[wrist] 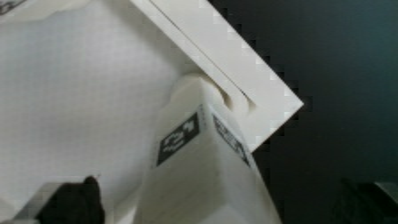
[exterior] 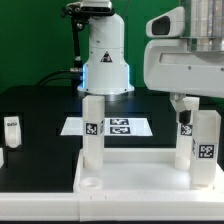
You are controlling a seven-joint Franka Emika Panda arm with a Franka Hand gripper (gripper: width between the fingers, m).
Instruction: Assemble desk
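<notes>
The large flat rectangular white plastic desk panel with a raised rim (exterior: 130, 178) lies flat on the black table (exterior: 40, 120), towards the front of the exterior view; a round corner hole (exterior: 88, 184) shows open at its near corner on the exterior view's left; three short square white plastic legs with black-and-white tags stand upright on the panel: one leg (exterior: 93, 130) on the exterior view's left, one leg (exterior: 183, 145) under the arm on the exterior view's right, and a further leg (exterior: 205, 145) just beside it nearer the edge of the picture; a fourth loose leg (exterior: 12, 130) lies on the table well apart, at the exterior view's left edge; the thin flat white marker board (exterior: 115, 126) lies on the table behind the panel, in front of the arm's round base (exterior: 105, 65); the two-finger gripper (exterior: 183, 104) hangs directly above the right-hand leg, its fingers spread wide and holding nothing; whether a finger touches the leg's top cannot be told; in the wrist view the tagged leg (wrist: 205, 150) rises from the corner of the panel (wrist: 80, 90), with one dark fingertip (wrist: 71, 200) visible on either side of it and apart from it
</notes>
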